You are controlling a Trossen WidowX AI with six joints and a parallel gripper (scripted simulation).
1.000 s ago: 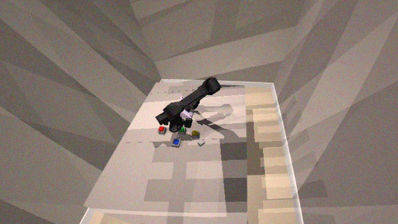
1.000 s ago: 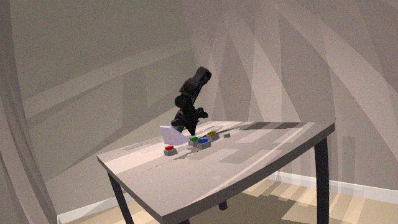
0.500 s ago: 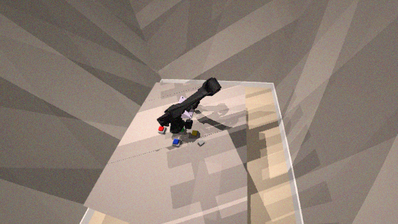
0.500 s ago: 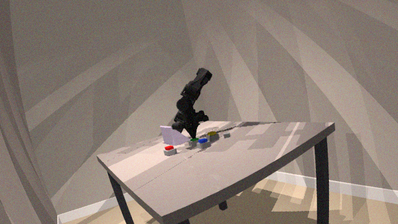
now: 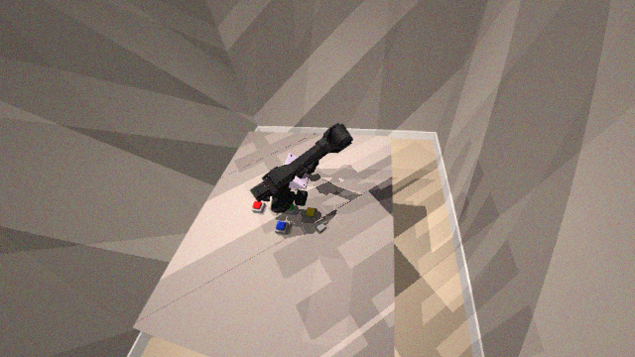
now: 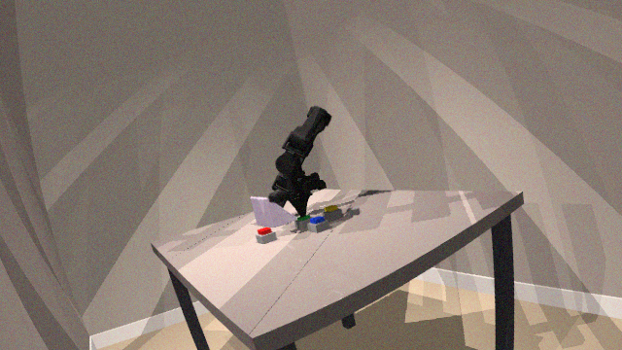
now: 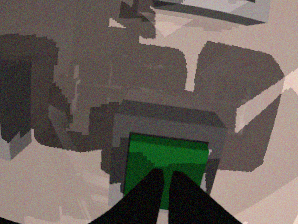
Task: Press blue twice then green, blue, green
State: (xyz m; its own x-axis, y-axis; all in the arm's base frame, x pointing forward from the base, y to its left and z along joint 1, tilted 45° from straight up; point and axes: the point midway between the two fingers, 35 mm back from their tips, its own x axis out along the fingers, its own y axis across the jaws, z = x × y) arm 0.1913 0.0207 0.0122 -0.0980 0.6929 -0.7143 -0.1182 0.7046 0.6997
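My gripper (image 6: 302, 214) (image 7: 165, 179) is shut and empty, pointing down with its fingertips over the green button (image 6: 303, 218) (image 7: 167, 153). The tips appear to be at its cap; whether the cap is pushed down is hard to tell. In the top view the arm mostly hides the green button. The blue button (image 5: 281, 225) (image 6: 317, 220) stands beside it on a grey base, its cap raised and nothing touching it. Part of the blue button's base (image 7: 215, 11) shows at the top of the wrist view.
A red button (image 5: 257, 204) (image 6: 264, 230) and a yellow button (image 5: 311, 211) (image 6: 330, 208) stand on either side of the green one. A small grey block (image 5: 321, 228) (image 6: 356, 211) lies beyond the yellow button. A pale lilac wedge-like piece (image 5: 299, 183) (image 6: 269, 213) stands close to the arm.
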